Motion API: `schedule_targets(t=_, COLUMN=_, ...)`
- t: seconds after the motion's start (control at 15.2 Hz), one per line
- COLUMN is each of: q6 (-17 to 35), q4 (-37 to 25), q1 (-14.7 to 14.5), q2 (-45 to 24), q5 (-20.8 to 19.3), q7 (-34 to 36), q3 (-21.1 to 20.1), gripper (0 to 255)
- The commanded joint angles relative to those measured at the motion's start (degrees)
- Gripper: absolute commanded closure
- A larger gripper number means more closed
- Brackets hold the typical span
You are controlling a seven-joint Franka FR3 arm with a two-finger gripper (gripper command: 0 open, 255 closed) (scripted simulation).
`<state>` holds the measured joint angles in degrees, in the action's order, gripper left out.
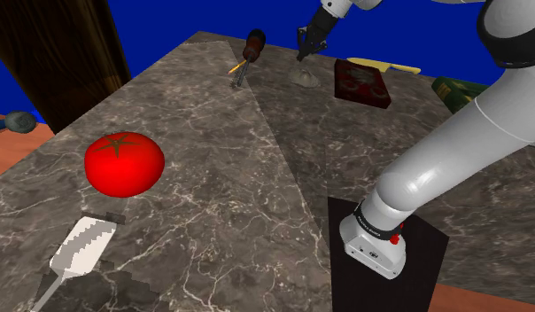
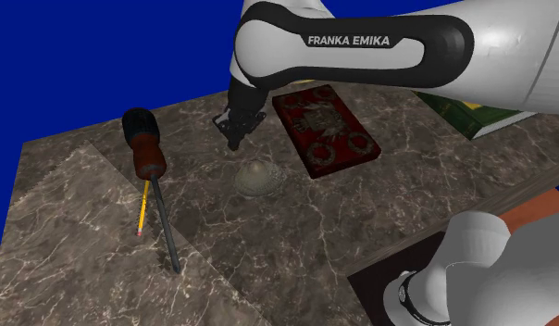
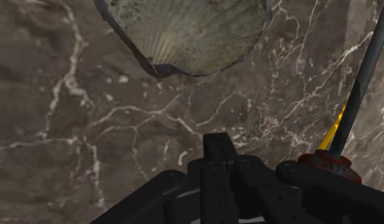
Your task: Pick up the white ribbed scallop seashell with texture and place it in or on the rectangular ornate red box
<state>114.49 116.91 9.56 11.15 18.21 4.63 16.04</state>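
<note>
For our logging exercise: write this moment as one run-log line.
claw: shut, empty | shell: on table, not held | red box: nothing on it | step: pre-grasp

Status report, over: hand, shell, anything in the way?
Hand shut, empty, close to shell. Shell on table beside red box, not held. Screwdriver lies apart; nothing between shell and box.

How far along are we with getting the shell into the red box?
Done: only the approach. The gripper hangs close by the seashell. In hand: nothing. Its fingers meet, and the shell lies on the marble table, apart from the red box. Left: open, grasp the shell, lift it, carry it to the box, release.
</note>
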Motion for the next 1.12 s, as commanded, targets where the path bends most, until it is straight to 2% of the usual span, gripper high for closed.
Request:
schedule_targets(t=0.0, q6=0.0, q4=0.0, q1=0.0, q2=0.0, q5=0.0, q7=0.0, q3=0.0, gripper=255)
schedule_targets(t=0.07, q6=0.0, q4=0.0, q1=0.0, q2=0.0, q5=0.0, q7=0.0, q3=0.0, gripper=255)
schedule_targets(t=0.13, q6=0.0, q4=0.0, q1=0.0, q2=0.0, q5=0.0, q7=0.0, q3=0.0, gripper=0)
schedule_targets(t=0.73, q6=-7.0, q4=12.2, q1=2.7, q2=16.5, q5=-8.9, q7=-6.6, q3=0.3, gripper=0)
schedule_targets(t=1.06, q6=-3.1, q4=15.5, q1=2.4, q2=15.9, q5=-8.4, q7=-6.9, q3=0.0, gripper=0)
